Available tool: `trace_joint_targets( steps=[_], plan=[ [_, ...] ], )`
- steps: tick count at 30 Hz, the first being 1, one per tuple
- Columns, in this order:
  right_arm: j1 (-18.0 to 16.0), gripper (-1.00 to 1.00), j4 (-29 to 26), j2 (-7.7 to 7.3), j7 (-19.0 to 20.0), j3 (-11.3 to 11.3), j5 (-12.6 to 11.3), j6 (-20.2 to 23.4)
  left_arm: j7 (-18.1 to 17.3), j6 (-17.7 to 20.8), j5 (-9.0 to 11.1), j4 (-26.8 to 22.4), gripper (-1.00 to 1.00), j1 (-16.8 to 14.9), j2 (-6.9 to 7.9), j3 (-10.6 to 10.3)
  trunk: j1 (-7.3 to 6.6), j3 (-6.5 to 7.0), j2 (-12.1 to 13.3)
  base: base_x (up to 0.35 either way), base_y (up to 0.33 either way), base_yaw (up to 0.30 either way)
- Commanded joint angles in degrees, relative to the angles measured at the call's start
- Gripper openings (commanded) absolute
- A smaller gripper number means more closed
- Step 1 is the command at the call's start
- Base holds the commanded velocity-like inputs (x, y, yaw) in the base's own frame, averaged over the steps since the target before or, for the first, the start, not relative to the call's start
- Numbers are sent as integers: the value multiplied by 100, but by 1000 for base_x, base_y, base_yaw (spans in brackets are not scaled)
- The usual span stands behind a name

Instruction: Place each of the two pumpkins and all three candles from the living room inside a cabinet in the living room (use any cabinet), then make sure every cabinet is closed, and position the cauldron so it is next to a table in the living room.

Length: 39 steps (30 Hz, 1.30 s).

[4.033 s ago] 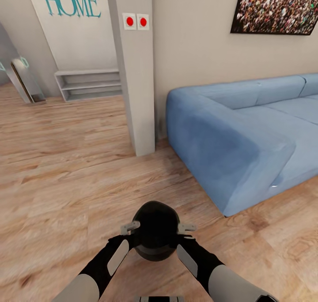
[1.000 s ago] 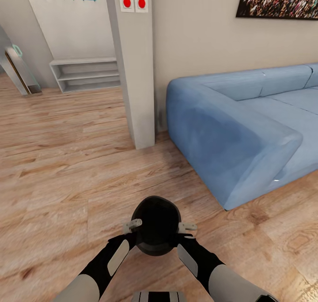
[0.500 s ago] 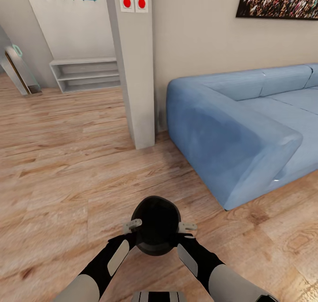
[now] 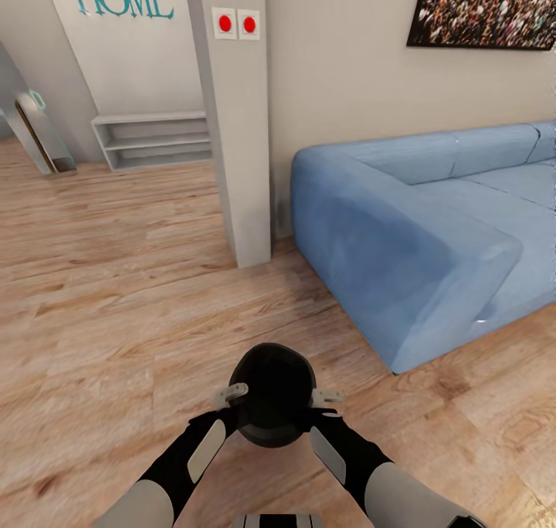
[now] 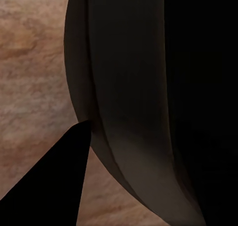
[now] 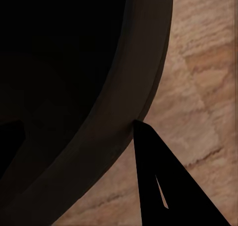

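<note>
The matte black cauldron (image 4: pixel 272 393) hangs just above the wooden floor, close in front of me, held between both arms. My left gripper (image 4: pixel 230 396) is shut on its left rim and my right gripper (image 4: pixel 326 396) is shut on its right rim. In the left wrist view the cauldron's rolled rim (image 5: pixel 129 87) runs past a dark finger (image 5: pixel 54 186) that touches its outside. The right wrist view has the rim (image 6: pixel 114 112) with a finger (image 6: pixel 163 186) against its outer wall. The pumpkins, candles and table are out of view.
A blue sofa (image 4: pixel 432 227) stands ahead on the right, its arm nearest me. A grey pillar (image 4: pixel 239 126) with two red switches rises straight ahead. A low white shelf (image 4: pixel 154 138) and a grey cabinet with teal handles stand at the far left. Open wood floor (image 4: pixel 116 304) lies left.
The whole picture has shifted down a little, so the camera has moved. The cauldron and both grippers keep the same place and hold.
</note>
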Motion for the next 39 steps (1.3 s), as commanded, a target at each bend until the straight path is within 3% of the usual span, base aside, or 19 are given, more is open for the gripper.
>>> trace_joint_targets(
  steps=[1, 39],
  plan=[
    [-2, -100, -3, -6, -57, 115, -196, 9, 43, -39, -30, -26, -100, -7, 7, -18, -4, 19, -1, 0, 0, 0],
    [-2, -100, -85, -6, -49, 124, -187, 18, 41, -34, -39, -26, -100, -7, 24, -16, -102, 860, 50, 0, 0, 0]
  ],
)
